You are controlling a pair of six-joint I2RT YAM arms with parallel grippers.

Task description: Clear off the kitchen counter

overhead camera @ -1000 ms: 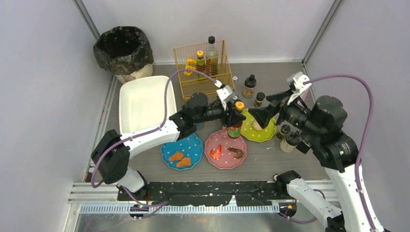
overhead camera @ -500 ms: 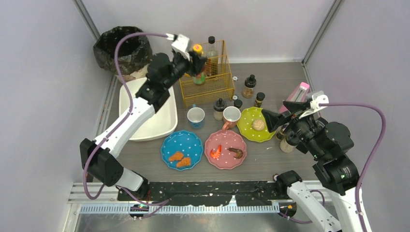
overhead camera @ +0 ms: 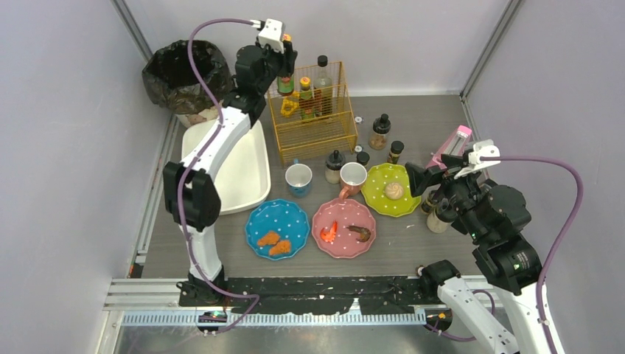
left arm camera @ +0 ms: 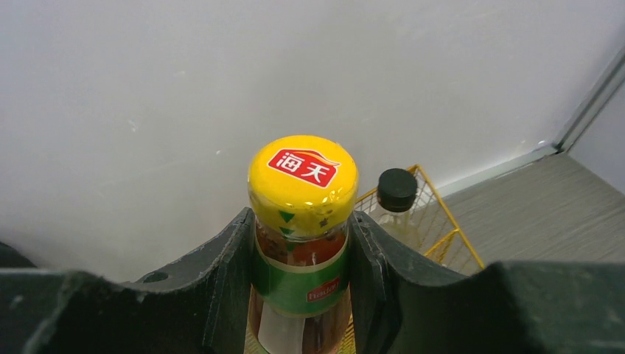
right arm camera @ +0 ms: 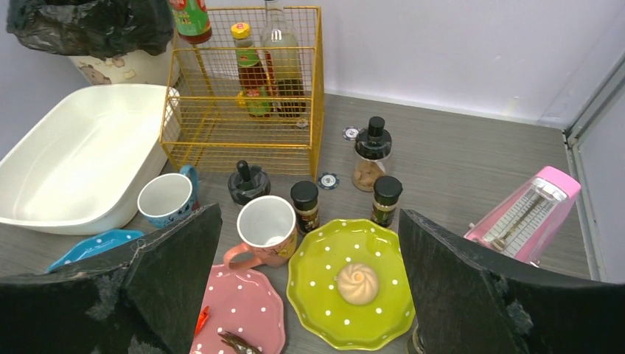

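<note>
Grey kitchen counter (overhead camera: 431,125), lilac walls (overhead camera: 66,147) | left gripper (left arm camera: 302,221) clamps bottle (left arm camera: 302,173), probably sauce | right gripper (right arm camera: 308,215) apart

The surface (overhead camera: 424,110) is lying flat and level, showing a grey wood-grain top. It is running between pale lilac walls (overhead camera: 59,184) at the left, far and right sides, and is ending at a metal rail (overhead camera: 140,295) along its near edge. Bare grain is showing mostly at the far right.
</note>
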